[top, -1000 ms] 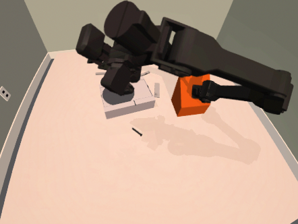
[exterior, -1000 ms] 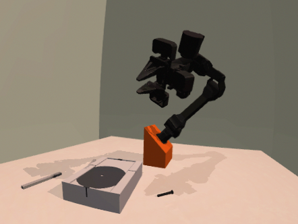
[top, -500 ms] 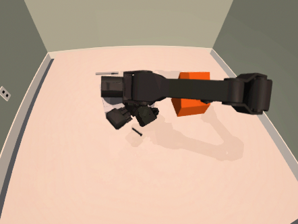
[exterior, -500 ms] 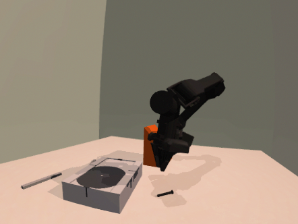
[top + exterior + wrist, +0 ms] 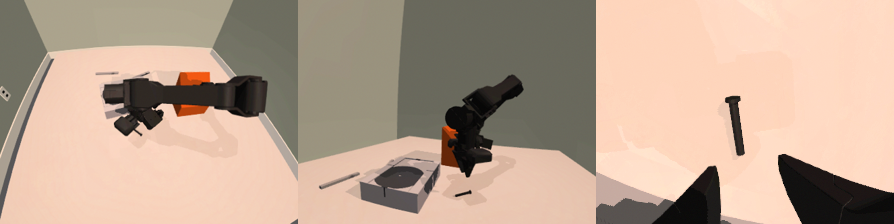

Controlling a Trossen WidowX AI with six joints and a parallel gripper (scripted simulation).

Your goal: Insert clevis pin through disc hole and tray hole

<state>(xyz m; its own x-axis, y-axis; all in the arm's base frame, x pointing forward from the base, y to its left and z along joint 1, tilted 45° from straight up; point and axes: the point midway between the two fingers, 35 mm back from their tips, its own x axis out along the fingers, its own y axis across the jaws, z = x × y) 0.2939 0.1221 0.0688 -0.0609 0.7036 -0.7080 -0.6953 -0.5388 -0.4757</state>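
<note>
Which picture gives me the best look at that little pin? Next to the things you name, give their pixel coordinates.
The wrist view: the pin (image 5: 138,131) (image 5: 463,193) (image 5: 736,127) appears largest there, head and shank unobstructed. The exterior view shows it whole but small; the top view shows it partly hidden by the gripper (image 5: 135,116) (image 5: 467,175) (image 5: 748,162).

The pale pink table (image 5: 135,182) (image 5: 514,209) (image 5: 836,100) is carrying the tray (image 5: 112,113) (image 5: 389,197), the orange block (image 5: 192,109) (image 5: 448,152) and, near the tray, a grey bar (image 5: 107,73) (image 5: 339,180). The pin (image 5: 138,131) (image 5: 463,193) (image 5: 736,127) is lying on its side, apart from the tray; shadows are falling across the surface.

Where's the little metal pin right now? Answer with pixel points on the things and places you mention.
The pin (image 5: 138,131) (image 5: 463,193) (image 5: 737,127) lies on the table; in the exterior view, it is right of the steel tray (image 5: 389,197), below the gripper (image 5: 467,175) (image 5: 748,167).
</note>
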